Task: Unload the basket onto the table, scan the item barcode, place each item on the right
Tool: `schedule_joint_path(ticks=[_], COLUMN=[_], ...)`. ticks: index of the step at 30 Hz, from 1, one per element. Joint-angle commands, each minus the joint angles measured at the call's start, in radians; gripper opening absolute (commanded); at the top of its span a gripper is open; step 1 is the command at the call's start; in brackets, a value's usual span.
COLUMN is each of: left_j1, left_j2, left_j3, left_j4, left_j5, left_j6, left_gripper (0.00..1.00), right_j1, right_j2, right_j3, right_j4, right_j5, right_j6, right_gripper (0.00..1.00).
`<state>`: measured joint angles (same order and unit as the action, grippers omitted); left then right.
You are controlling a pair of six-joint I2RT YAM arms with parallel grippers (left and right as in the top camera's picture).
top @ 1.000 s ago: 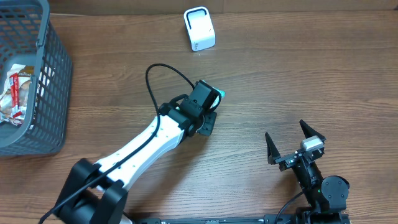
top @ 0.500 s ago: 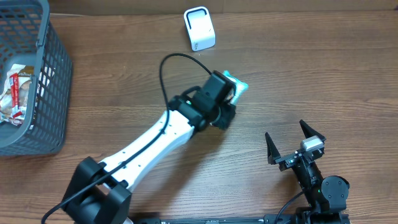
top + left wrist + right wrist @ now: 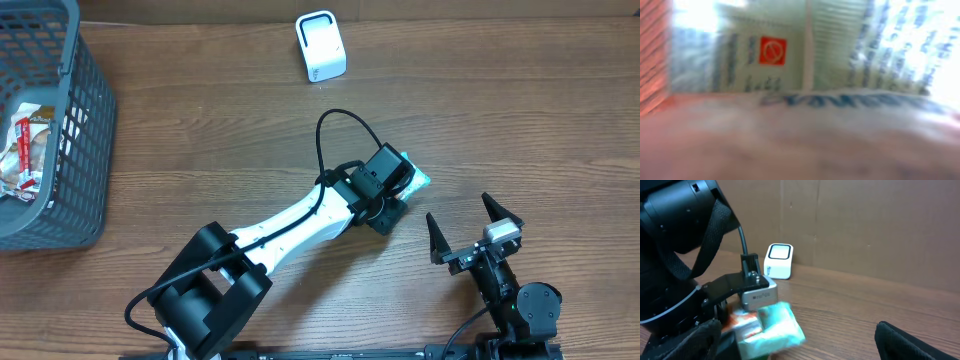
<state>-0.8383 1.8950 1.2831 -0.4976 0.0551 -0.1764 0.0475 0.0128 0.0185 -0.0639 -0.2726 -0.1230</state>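
Teal packet (image 3: 418,181) sits centre-right in the overhead frame, at the tip of the left gripper (image 3: 404,186). It fills the blurred left wrist view, possibly pinched; cannot tell whether those fingers clamp it. Right gripper (image 3: 462,212), lower right: fingers spread wide apart. White scanner (image 3: 320,45), top centre, well apart. Grey basket (image 3: 90,130), upper left.

Left arm (image 3: 290,220) stretches rightward; right pincer (image 3: 458,208) gapes wide.

Teal packet (image 3: 420,181) at mid-table; white scanner (image 3: 320,46) upright, well apart.
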Motion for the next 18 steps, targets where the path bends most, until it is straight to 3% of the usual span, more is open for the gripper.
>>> schedule_joint_path(ticks=[1, 3, 10, 18], left_j1=[-0.003, -0.003, -0.001, 0.0], left_j2=[-0.01, -0.01, -0.013, -0.021], left_j3=[0.023, 0.023, 0.058, 0.275], left_j4=[0.016, 0.016, -0.009, -0.202], left_j5=[0.025, 0.025, 0.047, 0.044], left_j6=[0.032, 0.032, 0.064, 0.069], left_gripper=[0.82, 1.0, 1.0, 1.0], right_j1=[0.004, 0.004, 0.004, 0.004], right_j2=[-0.008, -0.008, -0.008, -0.008], right_j3=[-0.011, -0.011, -0.011, -0.011], right_j4=[0.005, 0.005, 0.005, 0.006], right_j5=[0.01, 0.01, 0.01, 0.01], right_j6=[0.008, 0.008, 0.008, 0.008], right_gripper=[1.0, 1.0, 1.0, 1.0])
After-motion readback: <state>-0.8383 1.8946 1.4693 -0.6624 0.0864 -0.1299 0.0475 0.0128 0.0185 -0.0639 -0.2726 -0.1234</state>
